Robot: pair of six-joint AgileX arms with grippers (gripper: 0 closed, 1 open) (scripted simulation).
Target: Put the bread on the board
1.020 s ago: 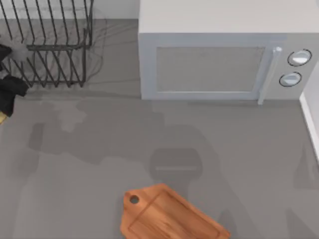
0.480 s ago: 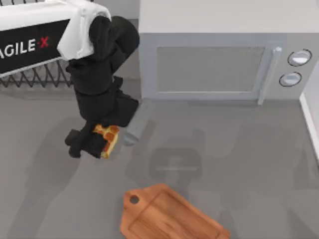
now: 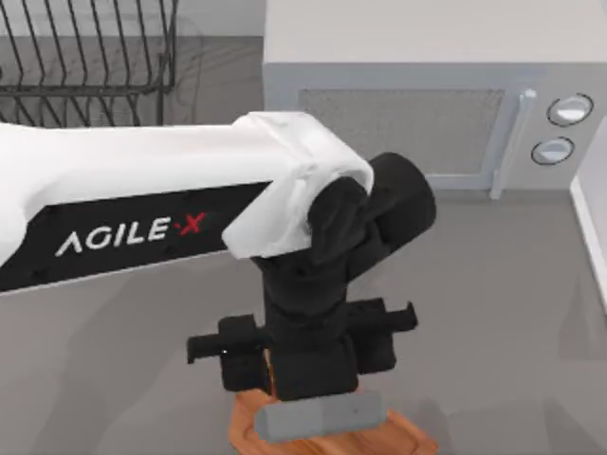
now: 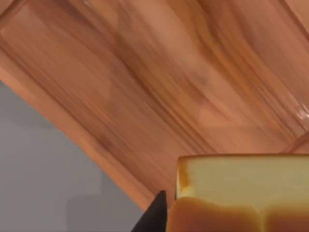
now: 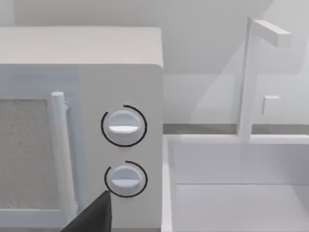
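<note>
The orange-brown wooden board [image 3: 243, 419] lies at the table's front centre, mostly covered by my left arm. My left gripper [image 3: 305, 368] points down directly above it and is shut on the bread. In the left wrist view the bread [image 4: 241, 191] is a pale yellow block with a browner crust, held just above the board's [image 4: 145, 96] grain and grooved rim, with one dark finger [image 4: 153, 216] beside it. Whether the bread touches the board I cannot tell. A dark part of my right gripper [image 5: 91, 217] shows in the right wrist view, facing the microwave's knobs.
A grey microwave [image 3: 417, 114] stands at the back centre-right, with its handle and two knobs [image 5: 123, 126] on its right side. A black wire dish rack [image 3: 85, 57] is at the back left. A white sink [image 5: 231, 193] with a tap [image 5: 251, 72] borders the table's right edge.
My left arm has swept in from the back left, to the right and forward, carrying the bread. It now hangs over the board, which it did not cover before.
</note>
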